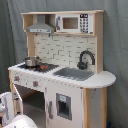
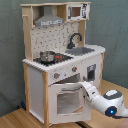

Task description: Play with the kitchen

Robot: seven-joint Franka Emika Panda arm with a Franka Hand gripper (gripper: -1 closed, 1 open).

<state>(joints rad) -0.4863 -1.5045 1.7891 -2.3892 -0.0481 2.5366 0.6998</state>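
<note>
1. Step in hand, by the look of it: working the oven door (image 2: 67, 101) of the kitchen (image 2: 60, 65), which stands upright on a wooden floor (image 2: 15, 119) before a grey curtain (image 2: 10, 50).
2. Tool (image 2: 86, 88) up against the top right edge of the door, which in the second exterior view hangs ajar, swung outward on its left side; whether pinched on the edge or spread, cannot tell.
3. Next move probably calls for a steady arc around the hinge line, either further out or back shut, with contact kept on the door's free edge.
4. Room: open floor in front of the door for the swing; white arm (image 2: 107, 102) low at the second exterior view's right.
5. Edges to mind: knob panel (image 2: 65, 73) just above the door, cabinet door (image 1: 64, 105) beside it.
6. Pot (image 2: 47, 55) on the stovetop, faucet (image 2: 75, 40) and sink (image 1: 75, 73) well above, out of the path.
</note>
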